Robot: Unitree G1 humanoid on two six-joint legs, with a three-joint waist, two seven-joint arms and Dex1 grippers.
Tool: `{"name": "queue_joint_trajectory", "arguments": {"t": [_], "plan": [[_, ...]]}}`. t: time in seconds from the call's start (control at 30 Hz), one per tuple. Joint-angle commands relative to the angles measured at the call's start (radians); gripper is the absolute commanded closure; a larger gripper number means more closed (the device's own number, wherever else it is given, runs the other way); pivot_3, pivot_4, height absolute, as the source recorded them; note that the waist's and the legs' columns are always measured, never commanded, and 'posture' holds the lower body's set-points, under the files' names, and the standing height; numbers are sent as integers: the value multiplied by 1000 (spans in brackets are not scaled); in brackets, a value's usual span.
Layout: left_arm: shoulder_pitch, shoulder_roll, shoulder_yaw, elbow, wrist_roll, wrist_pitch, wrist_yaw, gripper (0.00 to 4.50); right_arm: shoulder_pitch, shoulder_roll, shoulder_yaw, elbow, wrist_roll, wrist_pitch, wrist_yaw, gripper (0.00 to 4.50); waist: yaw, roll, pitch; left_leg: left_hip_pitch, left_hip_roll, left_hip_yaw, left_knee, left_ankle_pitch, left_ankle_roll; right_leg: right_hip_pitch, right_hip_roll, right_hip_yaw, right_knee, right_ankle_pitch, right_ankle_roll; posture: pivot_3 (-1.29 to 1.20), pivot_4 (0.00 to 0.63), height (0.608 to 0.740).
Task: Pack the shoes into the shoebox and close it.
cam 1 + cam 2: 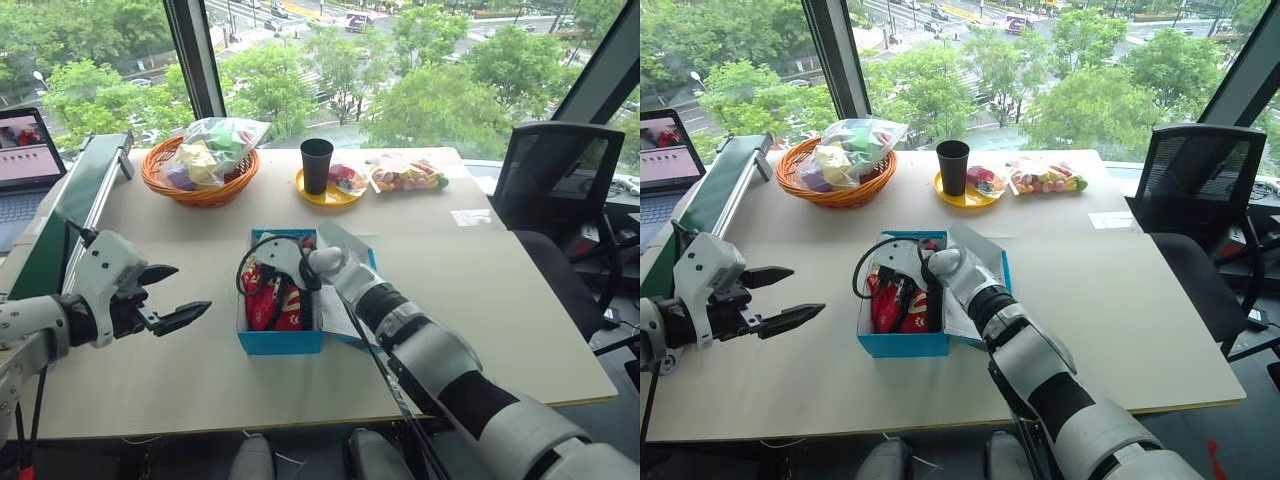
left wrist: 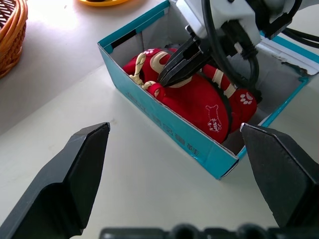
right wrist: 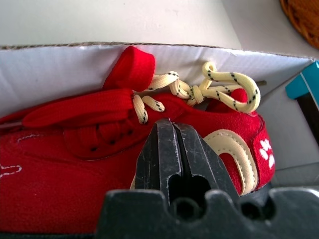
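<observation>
The blue shoebox [image 1: 280, 342] stands open in the middle of the table, its lid flap [image 1: 345, 250] leaning out to the right. Both red shoes [image 2: 199, 97] with cream markings and pale laces lie inside it. My right gripper [image 2: 164, 79] reaches down into the box with its fingers shut, and the tip [image 3: 172, 128] rests on the upper shoe just below its laces. My left gripper [image 1: 193, 288] hovers open above the table to the left of the box, with nothing between its fingers [image 2: 75, 169].
An orange wicker basket [image 1: 200, 170] with bagged items, a black cup [image 1: 317, 163] on a yellow plate and a bag of sweets [image 1: 405, 177] line the far side. A laptop [image 1: 25, 160] and green board [image 1: 60, 215] sit left; a black chair [image 1: 560, 180] stands right.
</observation>
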Motion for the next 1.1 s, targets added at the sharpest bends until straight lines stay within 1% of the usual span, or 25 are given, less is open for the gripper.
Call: {"name": "queue_joint_trajectory", "arguments": {"t": [0.03,0.1,0.2,0.27,0.3,0.37,0.43,0.47,0.53,0.6,0.63,0.7,0.8,0.83,0.87,0.9,0.93,1.0,1.03,1.1], "plan": [[-34,19,-16,-12,-9,-19,-2,0,61,-22,92,95,-125,-19,-63,4486,1,0,-1,2,0,0,0,0,0,1,0,0,0,-1,-1,0,150,734],[-54,24,-45,0,-7,-27,-9,0,51,-44,90,72,-134,-35,-67,4486,2,0,-1,4,0,0,-1,0,0,2,0,0,0,-3,-5,0,150,734],[-89,29,-89,23,-3,-42,-22,0,33,-79,30,4,-78,-26,-13,4486,5,0,-1,4,0,-1,0,0,0,3,0,0,0,-2,-4,0,150,734],[-117,35,-122,45,-2,-55,-39,0,44,-112,-55,-116,27,33,100,4486,13,0,-1,2,-1,-1,0,0,0,2,0,0,0,0,0,0,150,734],[-125,40,-135,54,-2,-61,-51,0,54,-123,-103,-192,90,97,162,4486,18,0,-1,0,-1,-2,1,0,0,2,0,0,0,1,2,0,150,734],[-133,60,-169,69,1,-78,-94,0,80,-169,-194,-402,196,297,246,4486,24,-1,0,-8,-1,-2,2,0,0,-2,0,-1,0,2,2,0,150,734],[-127,77,-188,78,6,-98,-129,0,108,-211,-227,-571,231,452,268,4486,29,0,1,-14,-1,-2,2,0,0,-6,0,-1,0,3,0,0,150,734],[-129,89,-207,83,4,-111,-158,0,125,-248,-281,-735,298,623,284,4486,29,1,2,-19,-1,-2,2,0,0,-11,0,-1,0,5,-3,0,150,734],[-154,104,-250,103,7,-135,-206,0,169,-340,-383,-1047,436,954,324,4486,33,2,2,-31,-1,-3,2,0,0,-24,0,-1,2,6,-5,0,150,734],[-184,112,-285,132,17,-157,-237,0,211,-420,-443,-1255,535,1179,343,4486,37,3,3,-42,-2,-3,3,0,0,-36,0,-1,7,6,-5,0,150,734],[-212,112,-312,154,28,-170,-252,0,251,-482,-457,-1347,572,1257,357,4486,38,3,3,-43,-2,-3,3,0,1,-37,0,-1,8,6,-5,0,150,734],[-258,112,-354,194,44,-195,-286,0,320,-571,-485,-1485,629,1379,353,4486,40,3,3,-43,-2,-3,2,-1,2,-37,0,-1,8,6,-6,0,150,734],[-336,106,-424,255,67,-231,-351,0,424,-654,-611,-1644,751,1602,368,4486,33,3,4,-42,-2,-2,4,-1,2,-35,0,-1,6,4,-4,0,150,734],[-362,102,-446,276,76,-243,-372,0,468,-678,-659,-1682,805,1647,379,4486,32,3,4,-41,-2,-2,5,-1,2,-35,0,0,6,3,-2,0,150,734],[-399,92,-477,309,92,-259,-396,0,545,-690,-731,-1721,900,1668,389,4486,21,3,4,-42,-2,-2,6,0,2,-35,0,0,6,2,0,0,150,734],[-433,83,-507,341,108,-274,-416,0,608,-690,-797,-1747,999,1678,384,4486,27,3,4,-40,-2,0,7,0,3,-34,1,3,6,2,2,0,150,734],[-470,70,-541,374,128,-292,-437,0,674,-679,-858,-1767,1117,1678,363,4486,32,2,4,-40,-2,-2,6,1,5,-32,1,1,6,1,2,0,150,734],[-528,48,-590,426,156,-317,-474,0,778,-632,-951,-1774,1354,1678,283,4486,39,2,4,-37,-2,-2,6,1,5,-29,1,0,6,0,2,0,150,734],[-550,38,-606,447,166,-326,-491,0,821,-607,-973,-1768,1439,1678,227,4486,39,2,4,-37,-2,-1,5,1,5,-29,1,1,6,0,3,0,150,734],[-591,22,-635,482,188,-343,-520,0,912,-571,-950,-1792,1452,1678,125,4486,31,2,4,-37,-2,-1,6,1,5,-29,1,1,6,1,3,0,150,734]]}}
